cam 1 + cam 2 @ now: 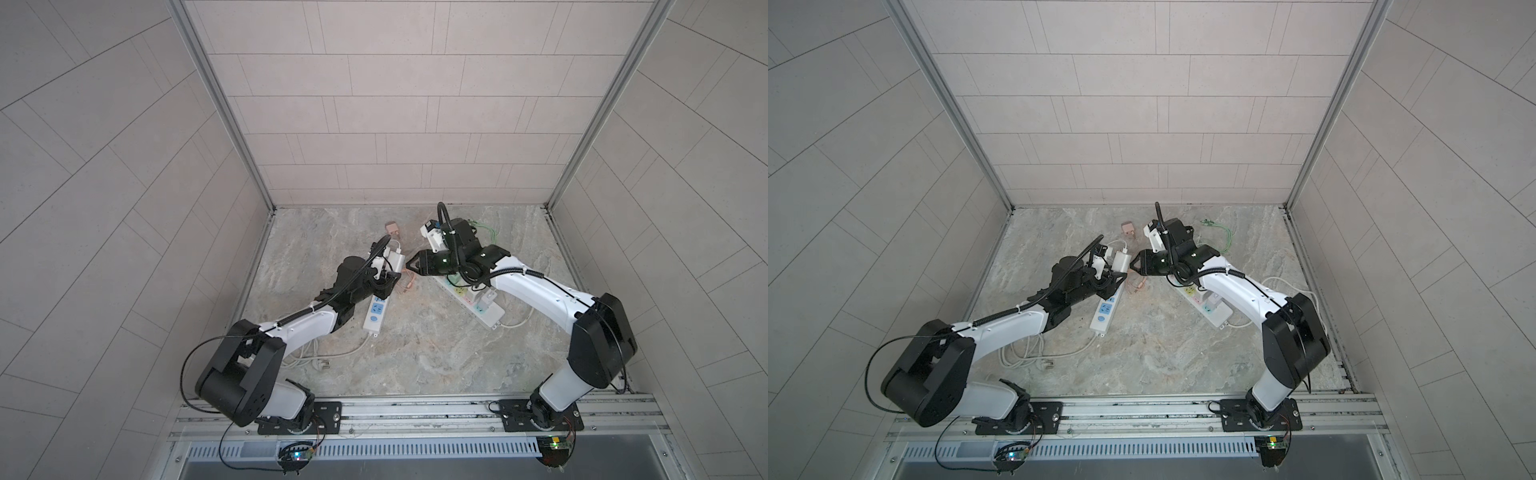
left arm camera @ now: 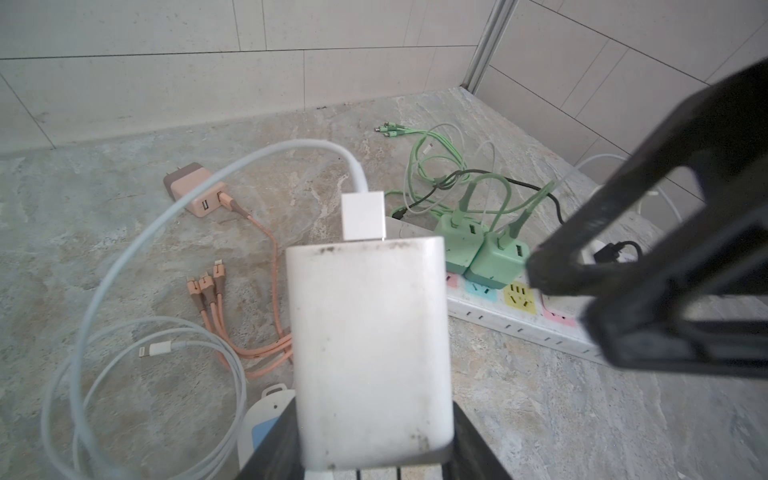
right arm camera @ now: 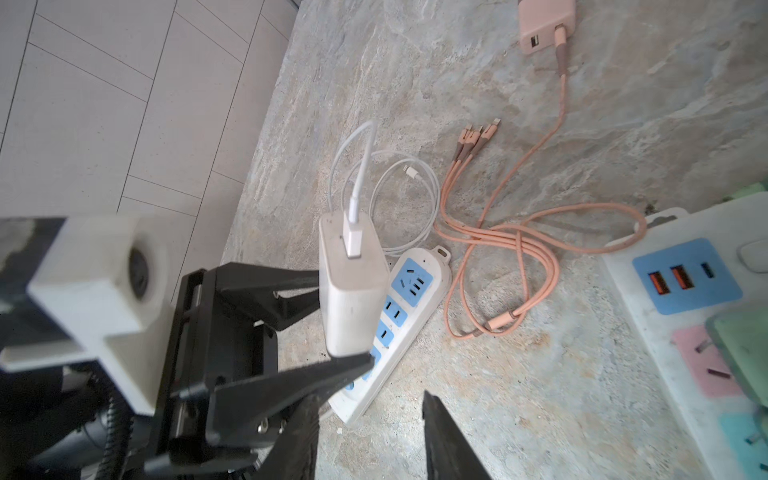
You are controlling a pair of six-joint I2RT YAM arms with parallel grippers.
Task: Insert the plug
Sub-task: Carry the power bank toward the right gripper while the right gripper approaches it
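- Labels first: any print on the chargers or strips is too small or too blurred to read. The white charger plug only shows grey scuffs along its edges.
- The left gripper has its jaws clamped on the two sides of the white charger plug and holds it up over the far end of the blue power strip. I can't tell if the prongs touch a socket.
- The right gripper has its jaws partly apart with nothing between them. In both top views it sits at 3 o'clock from the plug, just beside it.
- A white cable runs out of the top of the plug and loops down onto the counter.
- The pink charger lies at 12 o'clock from the plug, near the back wall. Its peach multi-head cable trails between the two strips.
- The pastel power strip lies at 3 o'clock on the counter, carrying two green cube chargers with green cables.
- The counter is grey-beige marbled stone. Pale tiled walls close it in on three sides, with metal strips in the corners.
- Both arm bases are bolted to a metal rail at 6 o'clock.
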